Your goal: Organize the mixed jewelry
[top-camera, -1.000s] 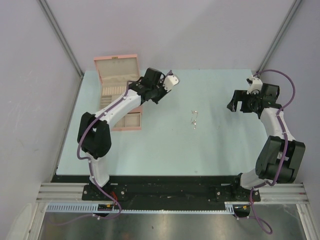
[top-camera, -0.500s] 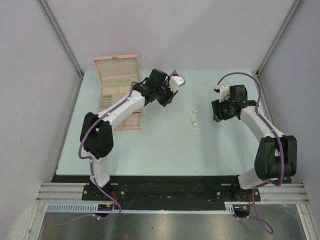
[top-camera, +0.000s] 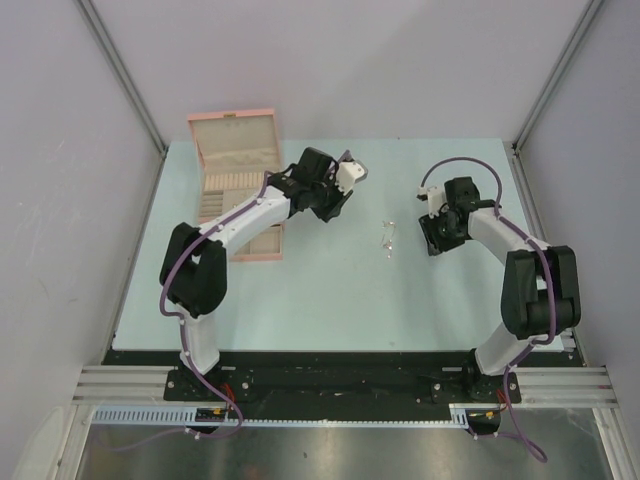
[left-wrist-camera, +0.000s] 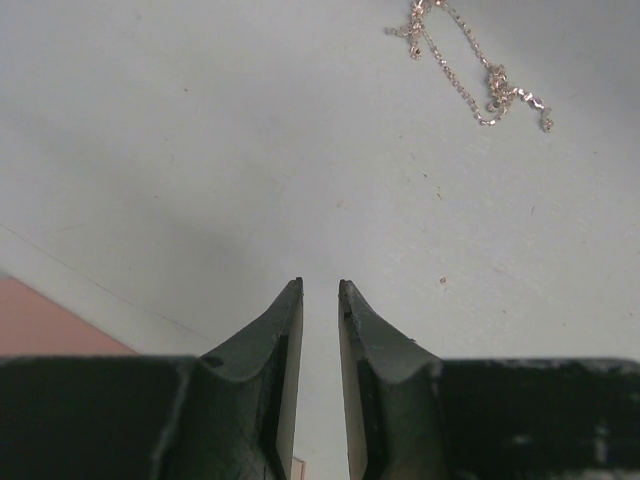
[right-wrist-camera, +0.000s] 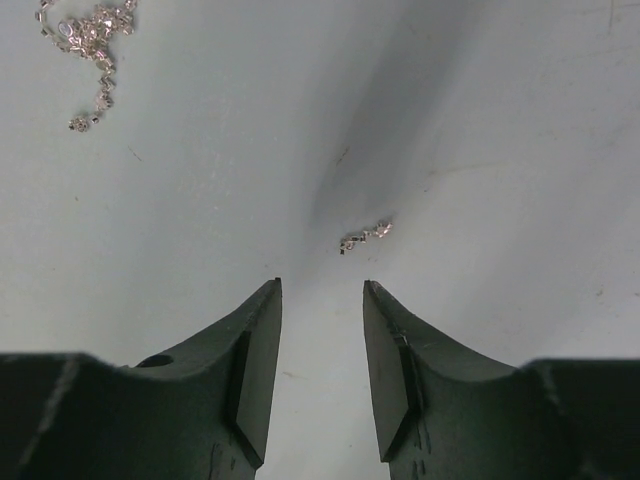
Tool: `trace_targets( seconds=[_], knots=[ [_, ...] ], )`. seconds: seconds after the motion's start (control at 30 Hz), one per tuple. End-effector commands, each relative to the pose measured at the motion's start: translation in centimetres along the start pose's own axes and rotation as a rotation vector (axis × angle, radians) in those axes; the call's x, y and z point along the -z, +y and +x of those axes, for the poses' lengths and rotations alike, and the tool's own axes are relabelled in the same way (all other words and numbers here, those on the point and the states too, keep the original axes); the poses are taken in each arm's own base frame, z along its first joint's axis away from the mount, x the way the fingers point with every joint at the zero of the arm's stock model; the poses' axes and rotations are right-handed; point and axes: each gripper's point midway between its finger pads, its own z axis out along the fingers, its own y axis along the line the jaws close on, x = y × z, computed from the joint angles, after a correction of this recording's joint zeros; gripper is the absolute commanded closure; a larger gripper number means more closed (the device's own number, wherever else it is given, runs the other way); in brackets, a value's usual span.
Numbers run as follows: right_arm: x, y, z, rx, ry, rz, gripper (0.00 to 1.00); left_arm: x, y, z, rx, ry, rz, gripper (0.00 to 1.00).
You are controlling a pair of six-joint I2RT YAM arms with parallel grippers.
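Note:
The mixed jewelry is a thin silvery chain [top-camera: 388, 238] lying on the pale blue table, left of my right gripper [top-camera: 429, 240]. The left wrist view has the chain [left-wrist-camera: 470, 70] at the upper right, well ahead of my left gripper [left-wrist-camera: 320, 285], whose jaws stand a narrow gap apart with nothing between them. In the right wrist view a tiny silvery piece [right-wrist-camera: 365, 237] lies just beyond my right gripper [right-wrist-camera: 322, 285], which is open and empty. A tangled chain cluster [right-wrist-camera: 85, 30] sits at that view's upper left. From above, my left gripper [top-camera: 338, 200] hovers between the box and the chain.
An open pink jewelry box [top-camera: 238, 190] with its lid raised stands at the back left, partly under my left arm. Its corner [left-wrist-camera: 40, 330] shows at the lower left of the left wrist view. Grey walls and metal posts enclose the table [top-camera: 330, 290].
My right arm has swung left from the table's right side to just beside the chain, and its jaws have narrowed. My left gripper has shifted slightly to the right.

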Motion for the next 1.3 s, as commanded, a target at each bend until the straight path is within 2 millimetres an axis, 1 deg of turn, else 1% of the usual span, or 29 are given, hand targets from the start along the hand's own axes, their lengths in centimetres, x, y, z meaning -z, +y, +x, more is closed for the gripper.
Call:
trace_targets(
  seconds=[0.0, 0.17, 0.37, 0.8, 1.07, 1.13, 1.27],
  knots=[
    [-0.7, -0.1, 0.1, 0.025, 0.025, 0.018, 0.58, 0.4, 0.3, -0.3, 0.003, -0.019, -0.020, 0.75],
    [-2.0, -0.1, 0.8, 0.034, 0.067, 0.030, 0.65, 0.3, 0.3, 0.3, -0.005, -0.012, -0.026, 0.75],
    [-3.0, -0.4, 1.3, 0.039, 0.096, 0.043, 0.65, 0.2, 0.5, 0.5, -0.013, -0.009, -0.038, 0.76],
    [-3.7, -0.8, 1.2, 0.057, 0.094, 0.056, 0.66, 0.1, 0.8, 0.7, -0.023, -0.003, -0.051, 0.76],
    [-4.0, -0.7, 0.9, 0.074, 0.090, 0.074, 0.70, -0.2, 0.9, 1.0, -0.028, 0.003, -0.055, 0.76],
    [-4.2, -0.4, 0.8, 0.086, 0.092, 0.076, 0.71, -0.4, 0.9, 1.1, -0.026, 0.008, -0.055, 0.76],
    [-4.6, 0.1, 0.6, 0.117, 0.097, 0.092, 0.75, -0.4, 1.0, 1.0, -0.027, 0.005, -0.059, 0.76]
  ],
)
